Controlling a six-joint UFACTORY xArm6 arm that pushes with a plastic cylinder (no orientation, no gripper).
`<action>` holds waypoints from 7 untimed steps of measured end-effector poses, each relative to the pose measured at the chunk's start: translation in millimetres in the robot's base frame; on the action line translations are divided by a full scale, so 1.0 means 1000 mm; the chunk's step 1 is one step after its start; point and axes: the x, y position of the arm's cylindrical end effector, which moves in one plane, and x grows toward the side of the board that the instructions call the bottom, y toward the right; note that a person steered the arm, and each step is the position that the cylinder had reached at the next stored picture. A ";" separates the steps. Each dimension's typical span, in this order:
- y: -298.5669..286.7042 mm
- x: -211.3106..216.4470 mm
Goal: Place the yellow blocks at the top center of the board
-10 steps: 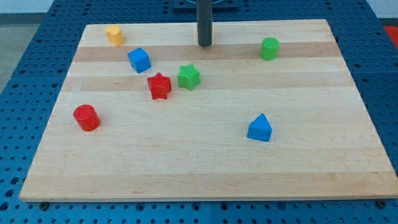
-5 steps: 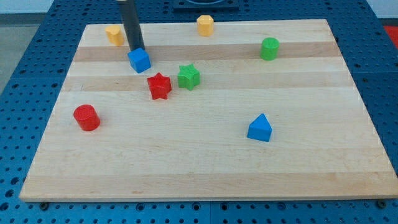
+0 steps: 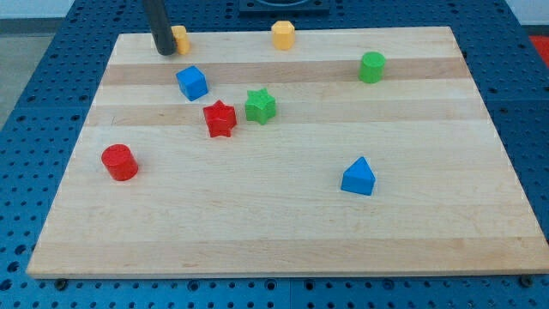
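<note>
One yellow block [image 3: 283, 35] stands at the top centre of the wooden board [image 3: 283, 223]. A second yellow block [image 3: 179, 39] sits near the top left corner. My tip [image 3: 163, 51] is right against its left side, and the rod hides part of that block. The blue cube [image 3: 192, 82] lies just below and to the right of my tip.
A red star [image 3: 220, 118] and a green star [image 3: 260, 106] sit left of centre. A red cylinder [image 3: 119, 162] is at the left. A green cylinder [image 3: 371, 67] is at the upper right. A blue triangular block [image 3: 358, 177] is at the lower right.
My tip moved from the top centre leftward to the blue cube, then up to the top left. The left yellow block has shifted slightly right and up.
</note>
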 end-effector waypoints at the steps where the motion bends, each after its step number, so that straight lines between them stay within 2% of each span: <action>1: -0.029 -0.023; 2: -0.017 -0.030; 5: 0.087 -0.009; 6: 0.096 -0.010; 7: 0.072 -0.021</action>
